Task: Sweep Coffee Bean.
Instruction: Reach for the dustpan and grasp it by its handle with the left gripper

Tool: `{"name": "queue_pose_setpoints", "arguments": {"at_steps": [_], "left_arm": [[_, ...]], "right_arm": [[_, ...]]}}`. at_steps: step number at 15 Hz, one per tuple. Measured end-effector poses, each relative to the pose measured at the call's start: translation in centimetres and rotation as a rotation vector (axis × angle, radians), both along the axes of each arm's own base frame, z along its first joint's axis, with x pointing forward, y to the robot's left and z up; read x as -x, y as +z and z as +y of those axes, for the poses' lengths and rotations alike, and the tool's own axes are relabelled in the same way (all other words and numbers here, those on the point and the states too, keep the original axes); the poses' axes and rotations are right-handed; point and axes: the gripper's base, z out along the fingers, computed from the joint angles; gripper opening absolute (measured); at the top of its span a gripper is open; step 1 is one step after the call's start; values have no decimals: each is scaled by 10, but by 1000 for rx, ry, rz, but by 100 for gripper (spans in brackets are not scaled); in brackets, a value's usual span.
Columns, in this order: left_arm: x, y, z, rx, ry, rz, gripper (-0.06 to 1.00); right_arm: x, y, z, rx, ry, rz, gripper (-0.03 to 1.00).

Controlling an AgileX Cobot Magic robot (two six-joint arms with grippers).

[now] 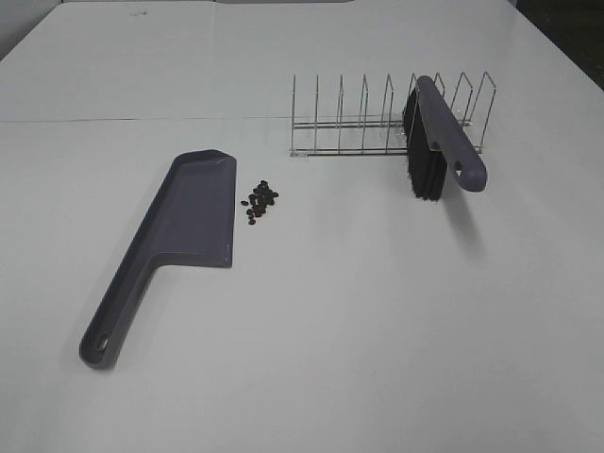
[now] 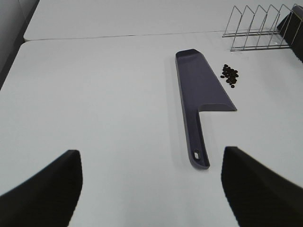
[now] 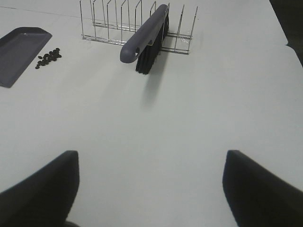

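lying loose: tiny oval coffee bean (image 1: 260,200) cluster beside flat dustpan (image 1: 189,212)

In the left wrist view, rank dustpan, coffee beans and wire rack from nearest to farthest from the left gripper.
1. The dustpan, handle end closest.
2. The coffee beans, beside the pan's wide end.
3. The wire rack, farthest, beyond the beans.

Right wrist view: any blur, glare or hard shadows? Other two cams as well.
Right wrist: the right tool is dark and soft-edged, and the brush casts a faint shadow on the table. Left wrist: the left tool is blurred likewise, dustpan sharp. Exterior high: even light, no glare, beans small but distinct.
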Motion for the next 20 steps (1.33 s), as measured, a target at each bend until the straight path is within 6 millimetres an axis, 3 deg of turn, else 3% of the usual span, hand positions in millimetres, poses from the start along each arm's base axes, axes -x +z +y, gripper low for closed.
{"name": "queue_pose_setpoints", "arguments": {"at_steps": [20], "left_arm": [[0, 0, 0, 0, 0, 0, 76]], "right_arm": [[0, 0, 0, 0, 0, 0, 73]]}}
